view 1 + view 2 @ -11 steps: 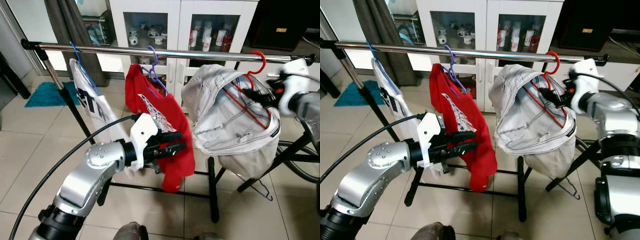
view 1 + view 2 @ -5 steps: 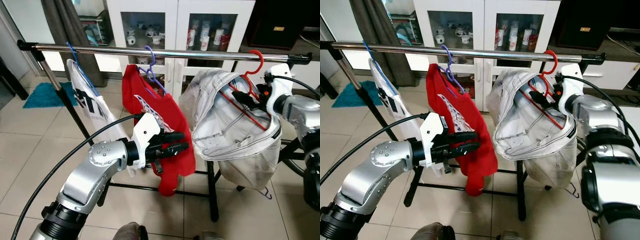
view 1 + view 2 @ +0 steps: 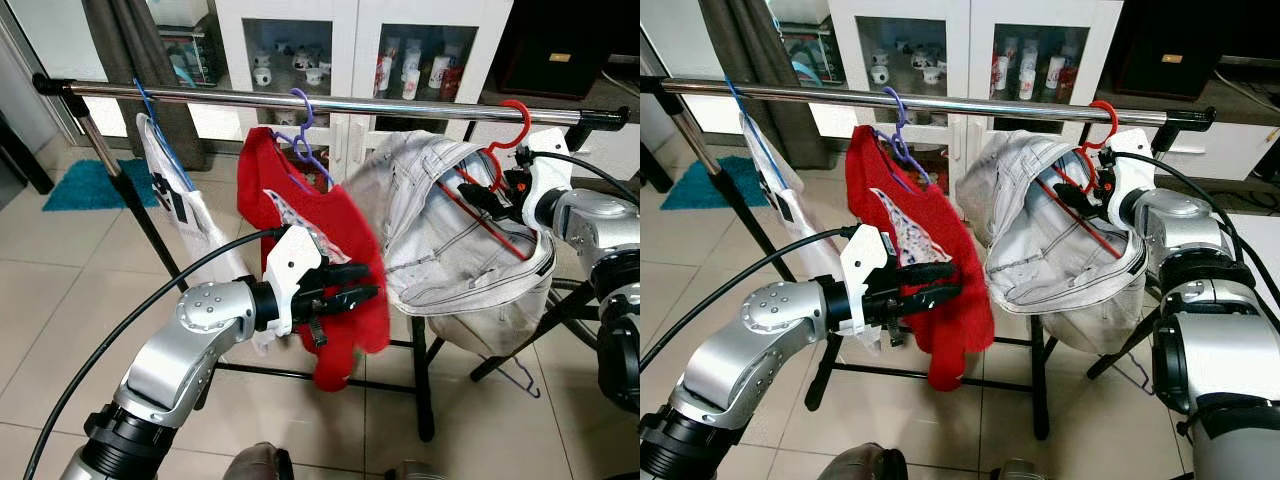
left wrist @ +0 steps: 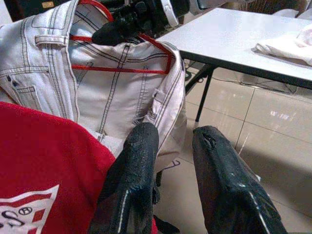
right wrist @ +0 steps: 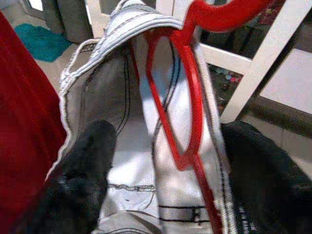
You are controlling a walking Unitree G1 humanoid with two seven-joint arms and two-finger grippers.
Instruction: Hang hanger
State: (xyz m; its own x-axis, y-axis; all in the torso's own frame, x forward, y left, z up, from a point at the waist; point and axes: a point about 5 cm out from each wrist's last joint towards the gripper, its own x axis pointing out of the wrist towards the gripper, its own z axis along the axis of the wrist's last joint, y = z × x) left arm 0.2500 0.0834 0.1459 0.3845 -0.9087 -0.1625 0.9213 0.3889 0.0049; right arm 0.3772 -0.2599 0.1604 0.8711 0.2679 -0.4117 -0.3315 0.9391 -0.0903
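A red hanger [image 3: 513, 113] carries a pale denim garment [image 3: 440, 240]. Its hook is level with the silver rail [image 3: 200, 95] near the rail's right end; I cannot tell whether it rests on the rail. My right gripper [image 3: 472, 195] is open around the red hanger [image 5: 187, 97] just below the hook, with denim between its fingers [image 5: 87, 165]. My left gripper [image 3: 358, 283] is held out in front of a red shirt [image 3: 345, 235] that hangs on a purple hanger [image 3: 305, 140]. Its fingers [image 4: 139, 161] are slightly apart and hold nothing.
A white shirt [image 3: 175, 195] on a blue hanger hangs at the rail's left end. Behind stand a white glass-door cabinet [image 3: 350, 45] and a curtain. The rack's black legs [image 3: 425, 385], a teal mat [image 3: 85, 185] and a loose hanger [image 3: 520, 375] are on the tiled floor.
My right gripper has drawn the red hanger and denim leftward, closer to the red shirt, and the denim has swung. The red shirt has shifted slightly left. The left arm stays put.
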